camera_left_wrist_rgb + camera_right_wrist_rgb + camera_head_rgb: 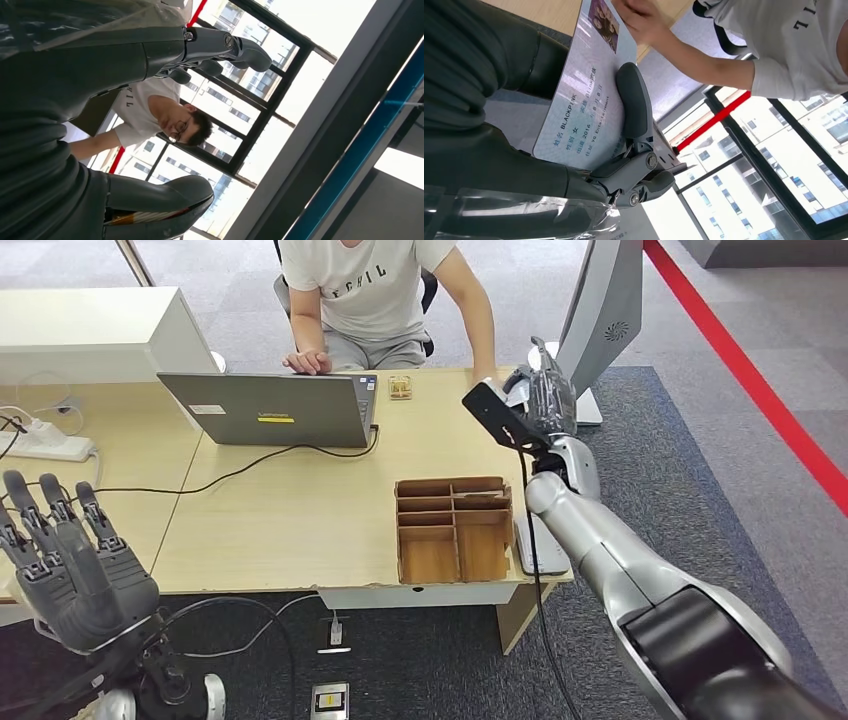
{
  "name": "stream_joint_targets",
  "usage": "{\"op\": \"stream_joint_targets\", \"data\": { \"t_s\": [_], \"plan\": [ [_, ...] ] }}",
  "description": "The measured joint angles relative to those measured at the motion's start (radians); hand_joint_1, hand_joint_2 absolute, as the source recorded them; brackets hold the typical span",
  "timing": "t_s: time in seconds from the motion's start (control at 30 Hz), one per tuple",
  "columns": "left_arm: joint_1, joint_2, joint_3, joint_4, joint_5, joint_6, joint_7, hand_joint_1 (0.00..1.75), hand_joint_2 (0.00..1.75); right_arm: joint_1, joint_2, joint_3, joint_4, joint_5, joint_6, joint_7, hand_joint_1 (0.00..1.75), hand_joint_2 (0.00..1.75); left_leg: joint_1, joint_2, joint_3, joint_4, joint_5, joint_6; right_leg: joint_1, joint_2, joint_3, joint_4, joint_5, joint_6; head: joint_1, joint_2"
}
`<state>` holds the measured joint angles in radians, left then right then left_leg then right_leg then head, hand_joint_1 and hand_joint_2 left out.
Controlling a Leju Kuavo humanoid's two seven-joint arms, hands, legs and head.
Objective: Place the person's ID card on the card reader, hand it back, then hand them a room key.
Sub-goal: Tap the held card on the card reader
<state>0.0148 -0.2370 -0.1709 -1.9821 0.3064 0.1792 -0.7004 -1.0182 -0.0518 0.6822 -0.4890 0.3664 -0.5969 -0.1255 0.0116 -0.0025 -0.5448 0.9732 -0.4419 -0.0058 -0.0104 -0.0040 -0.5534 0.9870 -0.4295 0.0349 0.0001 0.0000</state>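
Currently your right hand (pixel 545 400) pinches the ID card (pixel 584 107), a finger pressed across its face, up at about 1 o'clock over the desk's (pixel 300 510) far edge. The person's hand (pixel 639 17) is on the desk beyond the card, not touching it, so a handover is unclear. Your left hand (pixel 70 560) at 8 o'clock is spread, empty. Room key remains; I can't identify a card reader.

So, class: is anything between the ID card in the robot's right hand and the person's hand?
Nothing visible. The right hand holds the ID card, and the person's hand is on the desk, away from the card.
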Motion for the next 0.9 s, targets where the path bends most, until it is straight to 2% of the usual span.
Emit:
{"op": "stream_joint_targets", "data": {
  "t_s": [0.33, 0.57, 0.8, 0.9],
  "plan": [
    [0.022, 0.0, 0.018, -0.032, -0.004, 0.071, 0.0, 0.0, 1.75, 0.102, -0.133, -0.03, -0.138, -0.077, -0.07, -0.017, 1.75, 1.75, 0.0, 0.0, 0.0, 0.0, 0.0, 0.0, 0.0, 0.0, 0.0, 0.0, 0.0, 0.0, 0.0, 0.0],
    [0.055, 0.003, 0.022, -0.071, -0.005, 0.135, 0.0, 0.0, 1.75, 0.229, -0.246, -0.056, -0.308, -0.043, -0.077, 0.065, 1.75, 1.75, 0.0, 0.0, 0.0, 0.0, 0.0, 0.0, 0.0, 0.0, 0.0, -0.001, 0.0, 0.0, 0.0, 0.0],
    [0.089, 0.013, 0.022, -0.101, -0.005, 0.159, 0.0, 0.0, 1.75, 0.384, -0.36, -0.094, -0.519, 0.037, -0.075, 0.184, 1.75, 1.75, 0.0, -0.001, 0.0, 0.0, 0.0, 0.0, 0.0, 0.0, 0.001, -0.001, 0.0, 0.0, 0.0, 0.0],
    [0.102, 0.017, 0.022, -0.113, -0.006, 0.169, 0.0, 0.0, 1.75, 0.443, -0.398, -0.117, -0.597, 0.063, -0.068, 0.209, 1.75, 1.75, 0.0, 0.0, 0.0, 0.0, -0.001, 0.0, 0.0, 0.0, 0.001, -0.001, 0.0, 0.0, 0.0, 0.0]
  ]
}}
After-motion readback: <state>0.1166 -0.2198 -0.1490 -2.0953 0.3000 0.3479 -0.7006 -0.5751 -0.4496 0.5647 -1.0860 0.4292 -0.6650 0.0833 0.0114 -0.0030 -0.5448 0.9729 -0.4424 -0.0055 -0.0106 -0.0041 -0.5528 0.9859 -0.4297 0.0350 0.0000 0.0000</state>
